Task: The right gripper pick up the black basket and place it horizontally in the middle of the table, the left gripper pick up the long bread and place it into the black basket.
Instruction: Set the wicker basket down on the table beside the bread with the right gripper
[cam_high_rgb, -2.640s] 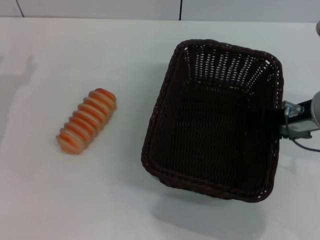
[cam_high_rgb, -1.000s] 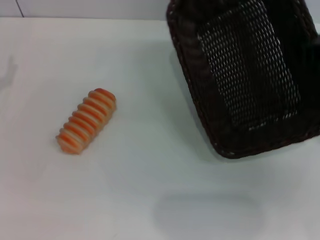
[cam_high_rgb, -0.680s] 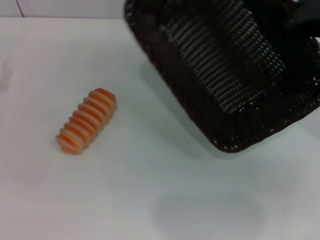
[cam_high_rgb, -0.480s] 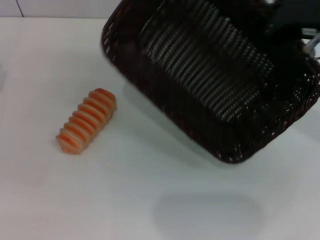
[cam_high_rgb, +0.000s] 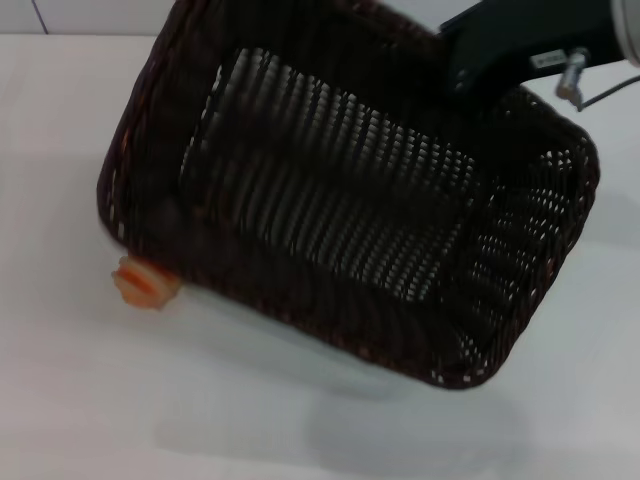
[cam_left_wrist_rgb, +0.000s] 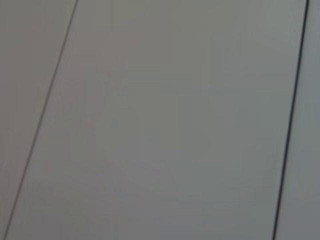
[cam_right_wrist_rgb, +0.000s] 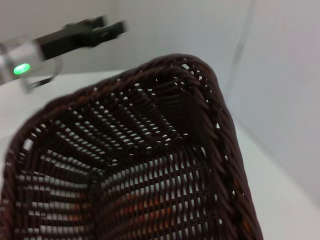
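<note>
**Head view: basket airborne, directly over the bread**

Head view. The large dark brown-black woven wicker basket (cam_high_rgb: 350, 200) hangs above the plain white table (cam_high_rgb: 60, 400), tilted, its open side facing the camera. Its long axis runs diagonally, from the far left corner down to the near right corner, so not yet horizontal. The right gripper (cam_high_rgb: 480, 60), black-fingered, sits at the far rim, clamped on the wicker. The small orange-and-cream ridged toy loaf (cam_high_rgb: 145, 285) is almost wholly covered by the basket's left corner; only one end shows on the table.

Left wrist view. Nothing but a plain grey panelled surface; cannot tell how that gripper's fingers stand from here.

Right wrist view. Basket interior close up, orange showing through the open weave. Beyond the rim, well apart, the left gripper (cam_right_wrist_rgb: 107, 27) on the green-lit arm, held high; open or closed, cannot tell.

Risk, as I judge it: lowered from here, the basket would land on the bread, trapping or shoving it. A single-rim grip may also let the basket swing or slip.
</note>
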